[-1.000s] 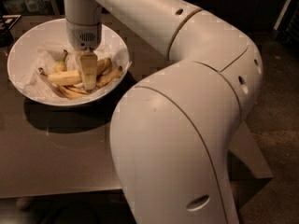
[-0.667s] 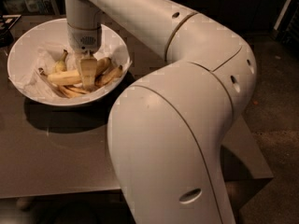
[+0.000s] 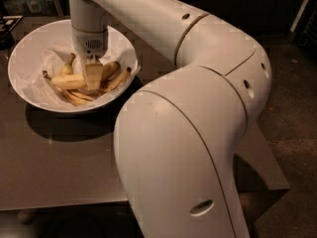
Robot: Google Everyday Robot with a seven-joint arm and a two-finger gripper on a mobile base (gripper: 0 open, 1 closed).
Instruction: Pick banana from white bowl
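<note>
hangs the pincer (image 3: 93, 76) straight down into the white bowl (image 3: 22, 43) by the far left corner of the worktop (image 3: 64, 167). ends right at one end of the banana (image 3: 68, 82), lying crosswise on crumpled white paper (image 3: 47, 58) with its dark stem tip toward the left edge. the pincer is shut. flanked by thinner bananas (image 3: 117, 77) toward the right and near edges.

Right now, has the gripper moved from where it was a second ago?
No. Against the rim of the white bowl, the gripper hangs at the same spot inside, at the banana; only the elbow shifted slightly left.
</note>
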